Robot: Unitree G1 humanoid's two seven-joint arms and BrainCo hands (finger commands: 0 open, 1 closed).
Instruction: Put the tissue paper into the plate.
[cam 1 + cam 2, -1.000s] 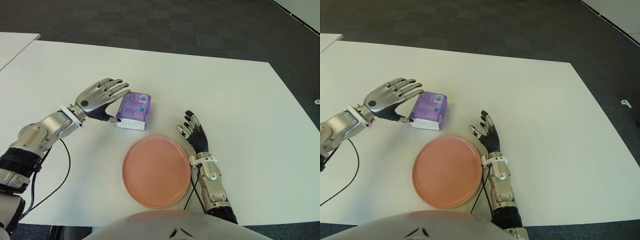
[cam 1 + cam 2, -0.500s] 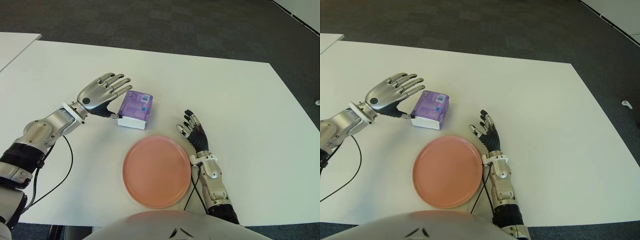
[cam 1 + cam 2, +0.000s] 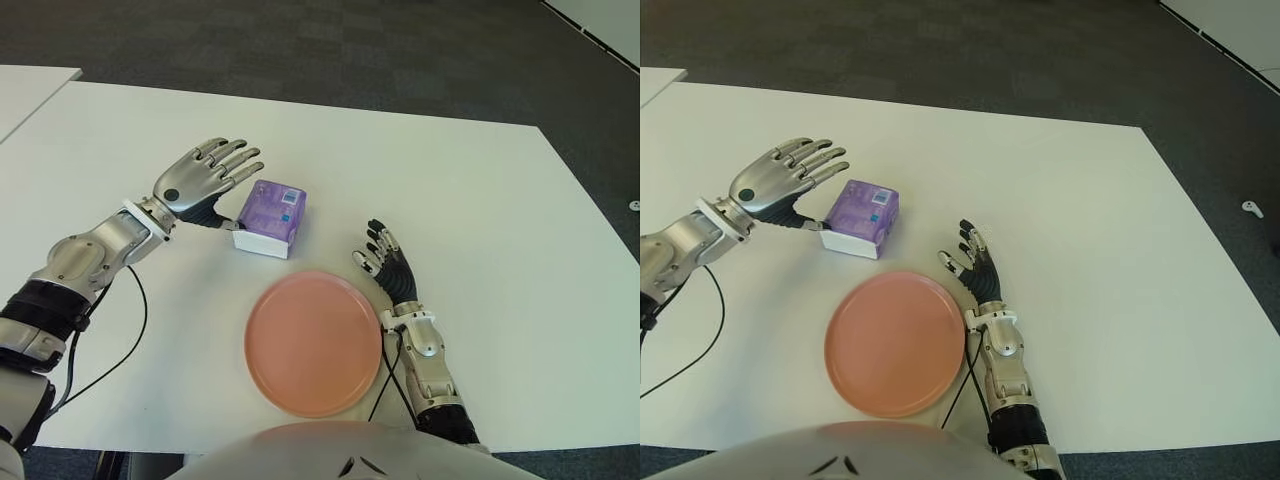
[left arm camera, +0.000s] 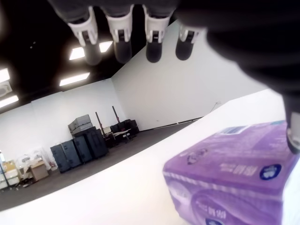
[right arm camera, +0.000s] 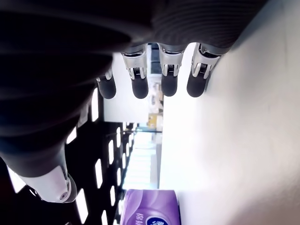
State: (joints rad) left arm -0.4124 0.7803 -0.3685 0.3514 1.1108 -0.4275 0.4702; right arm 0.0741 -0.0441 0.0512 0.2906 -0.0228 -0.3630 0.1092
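A purple tissue pack (image 3: pixel 270 217) lies on the white table (image 3: pixel 480 200), just beyond the pink plate (image 3: pixel 313 342). My left hand (image 3: pixel 207 180) hovers at the pack's left side with fingers spread and holds nothing; its thumb reaches to the pack's left edge. The left wrist view shows the pack (image 4: pixel 229 180) close under the straight fingers (image 4: pixel 122 42). My right hand (image 3: pixel 386 262) shows open beside the plate's right rim. In its wrist view the pack (image 5: pixel 147 206) lies farther off.
A black cable (image 3: pixel 128 345) loops over the table from my left arm. The corner of a second white table (image 3: pixel 30 85) shows at the far left. Dark carpet lies beyond the table's far edge.
My left hand has risen a little and moved away from me, with its fingers still spread. The pack has hardly moved. The right hand has not moved.
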